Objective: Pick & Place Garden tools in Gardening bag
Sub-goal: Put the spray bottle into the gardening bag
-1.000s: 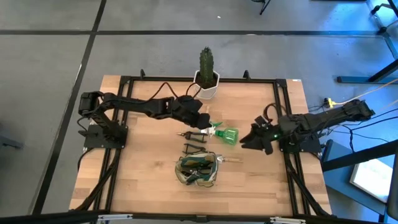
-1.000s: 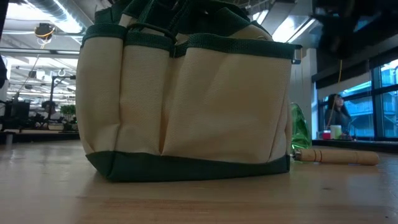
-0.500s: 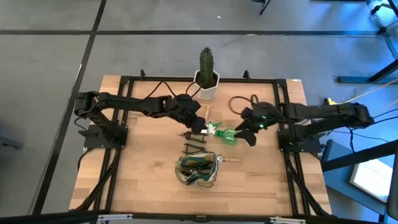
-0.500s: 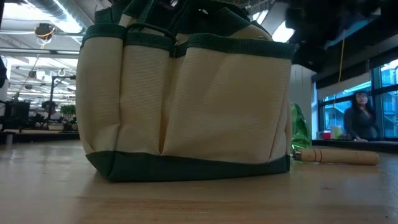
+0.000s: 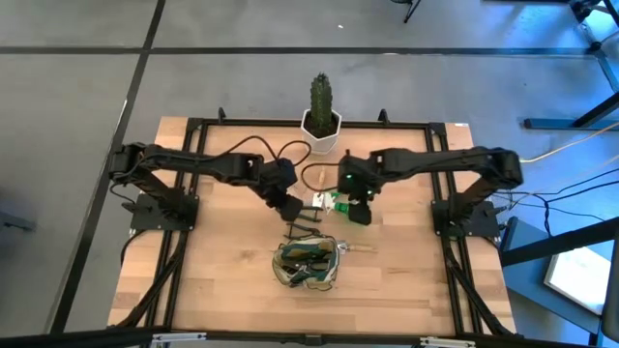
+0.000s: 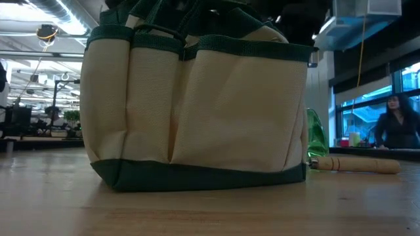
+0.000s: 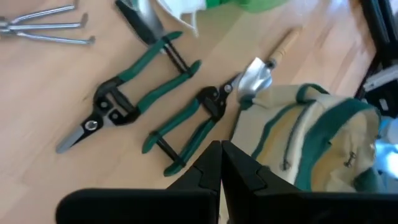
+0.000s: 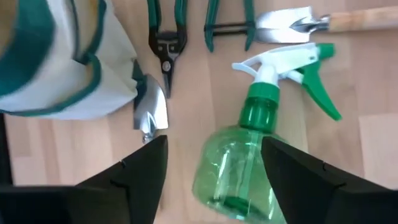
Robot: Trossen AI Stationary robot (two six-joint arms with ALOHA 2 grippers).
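Right wrist view settles the coming grasp: the right claw [image 8: 205,180] hangs with its fingers spread wide and nothing between them, directly over the green sprayer [image 8: 245,155], which lies on its side on the tabletop [image 8: 385,143]. The bottle's long axis runs lengthwise through the gap, fat base nearest the wrist, white-and-green trigger head pointing away toward the trowel [image 8: 311,23], so the fingers stand either side of the body and would close across its width. High view places this near the middle of the tabletop, on the far side of the gardening bag [image 5: 308,263], which sits toward the near edge. Of the two arms the right is plainly nearer the sprayer. The left claw [image 7: 221,163] is pinched shut and empty, hovering over two pairs of green-handled pruning shears [image 7: 127,99] beside the bag, with a metal fork [image 7: 43,25] farther off.
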